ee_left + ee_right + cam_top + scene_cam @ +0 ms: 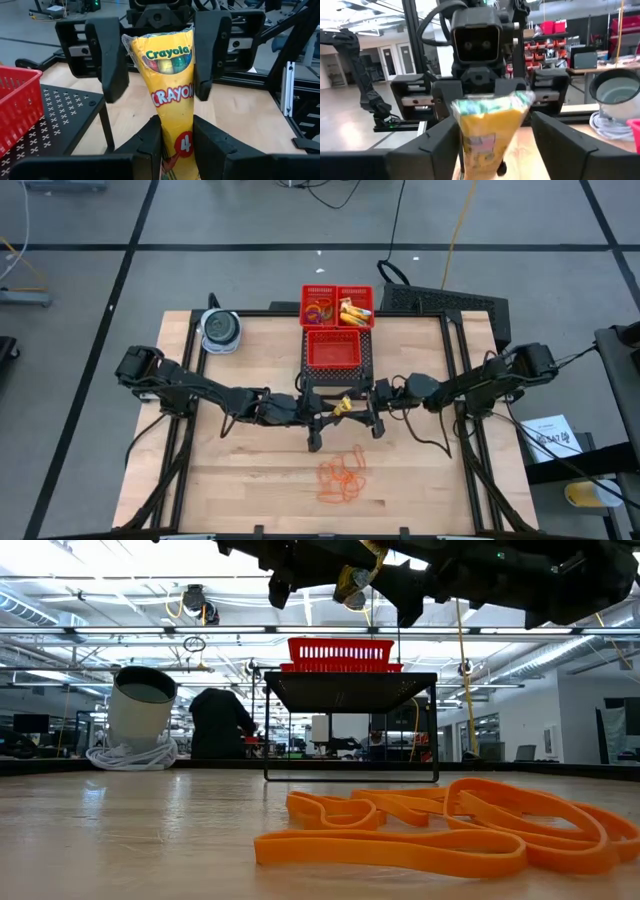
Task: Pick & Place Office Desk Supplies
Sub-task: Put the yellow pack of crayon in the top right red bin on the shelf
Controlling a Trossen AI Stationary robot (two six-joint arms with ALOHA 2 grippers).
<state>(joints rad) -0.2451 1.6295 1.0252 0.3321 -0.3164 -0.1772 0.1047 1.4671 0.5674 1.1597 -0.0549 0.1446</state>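
A: Where do we see the crayon packet right now?

B: We see it up in the air above the bench, in front of the black stand that carries a red basket. The left gripper is clamped on its lower end, both dark fingers pressed against the yellow wrapper.

A: And the right gripper?

B: We find it facing the left one, with the packet's upper end between its fingers. Those fingers stand wide, with a gap on each side of the wrapper, so it is not clamping anything.

A: What else do we have on the bench?

B: We count a loose heap of orange rubber bands lying near the front edge, well apart from both grippers. Further back on the stand, two more red baskets hold coloured rings and yellow packets. A round blue-grey container sits at the far left corner.
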